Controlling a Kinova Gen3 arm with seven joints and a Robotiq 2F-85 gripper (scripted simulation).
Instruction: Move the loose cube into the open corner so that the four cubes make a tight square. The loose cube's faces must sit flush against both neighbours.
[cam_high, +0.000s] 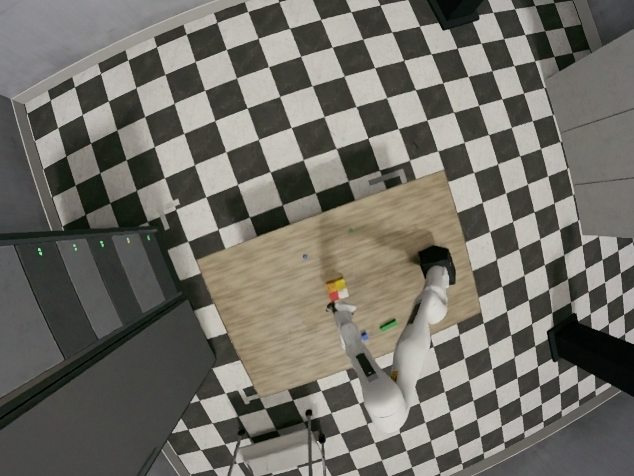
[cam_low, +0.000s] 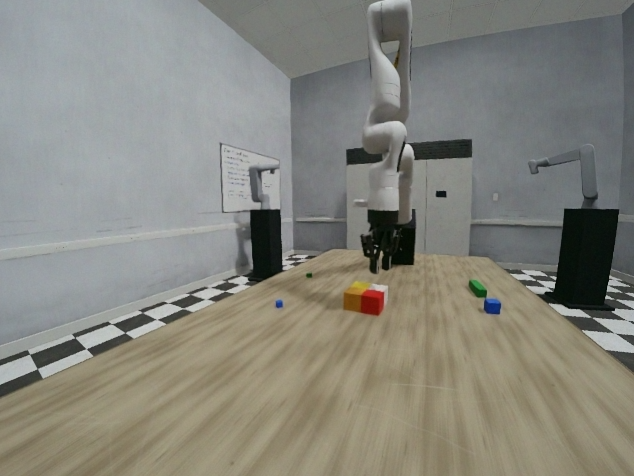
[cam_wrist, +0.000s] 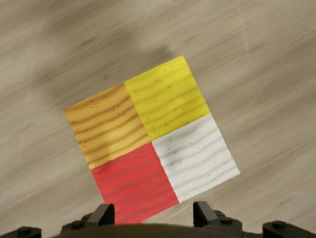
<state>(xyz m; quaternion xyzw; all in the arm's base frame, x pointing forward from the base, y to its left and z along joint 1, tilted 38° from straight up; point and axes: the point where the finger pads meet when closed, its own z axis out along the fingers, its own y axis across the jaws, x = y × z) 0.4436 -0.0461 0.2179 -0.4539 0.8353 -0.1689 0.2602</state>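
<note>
The wooden table (cam_low: 286, 389) carried four cubes (cam_low: 365, 296) in a tight square, a green block (cam_low: 477, 287) and a blue cube (cam_low: 492, 305).

The top view is looking straight down from high above the desk (cam_high: 266, 307). The exterior view is facing along it, low. The wrist view is looking down close; all are sharing the four-cube square (cam_wrist: 150, 150).

Pale blue-grey walls (cam_low: 128, 128) and a white panelled ceiling (cam_low: 317, 35). Black-and-white checkered floor (cam_high: 245, 102) around a light wooden table (cam_low: 307, 384). Whiteboard (cam_low: 240, 176) at centre left of the exterior view, grey double-door cabinet (cam_low: 445, 204) at centre, black pedestals (cam_low: 586, 256) at right and centre left.
</note>
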